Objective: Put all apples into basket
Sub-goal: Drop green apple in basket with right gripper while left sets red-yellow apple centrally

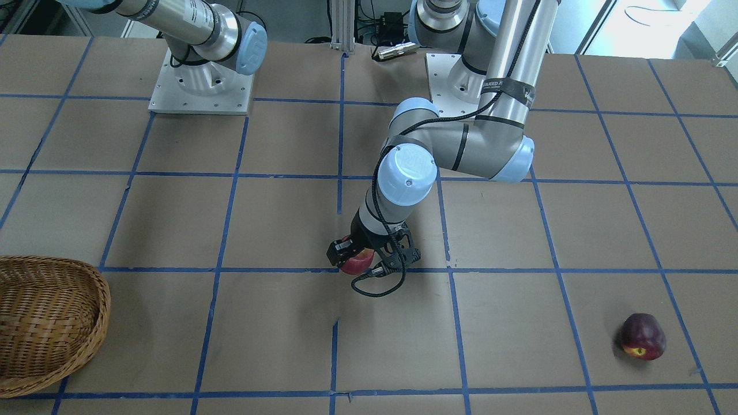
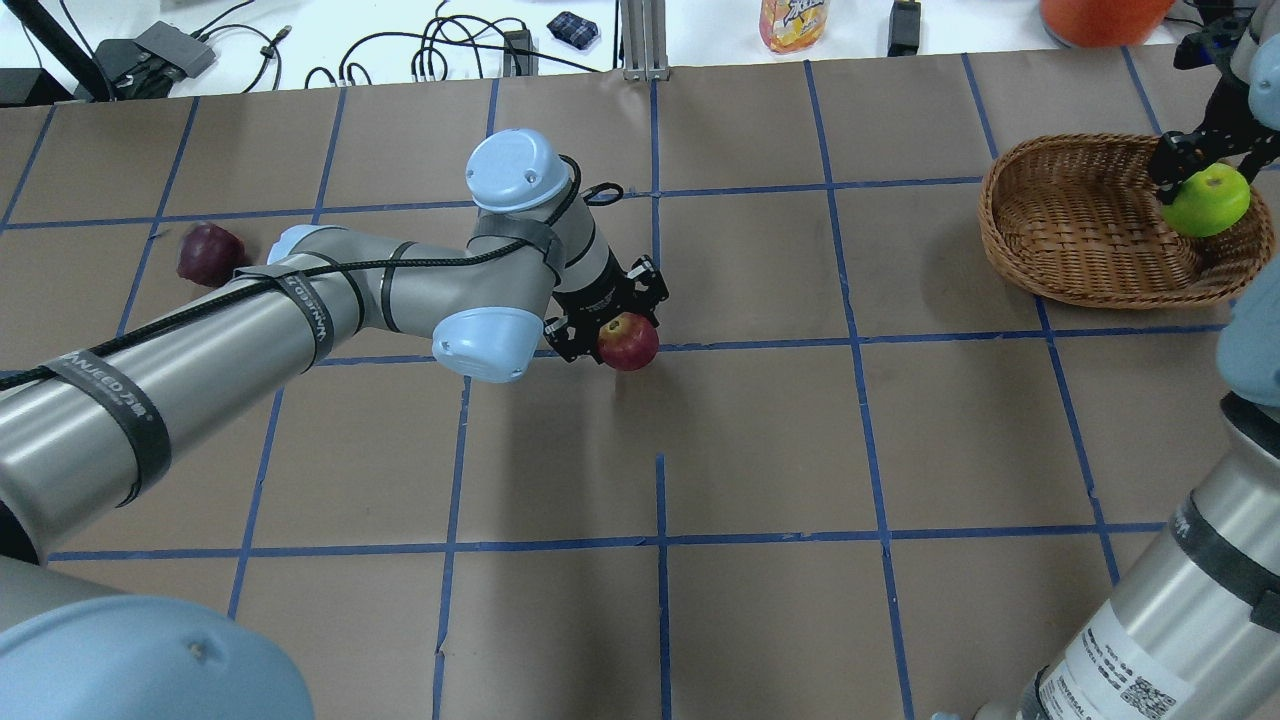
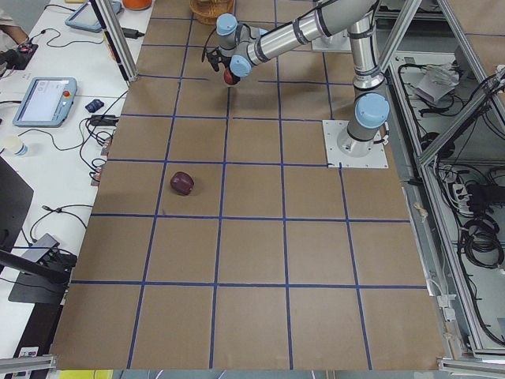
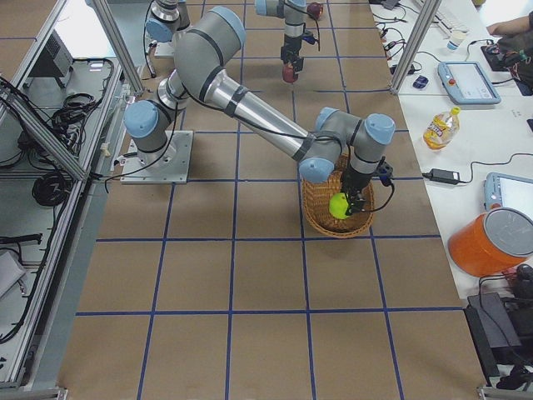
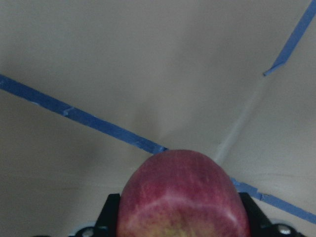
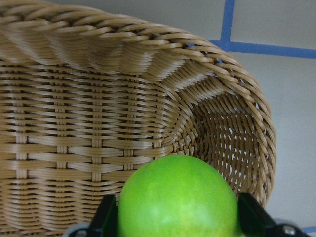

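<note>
My left gripper is shut on the red apple near the table's middle, close above the paper; it also shows in the front view and the left wrist view. My right gripper is shut on the green apple and holds it over the wicker basket, inside its rim; the right wrist view shows the apple above the basket's woven floor. The dark maroon apple lies alone on the table on my left.
The table is brown paper with a blue tape grid. Cables, a bottle and an orange tub sit beyond the far edge. The arm bases stand at my side of the table.
</note>
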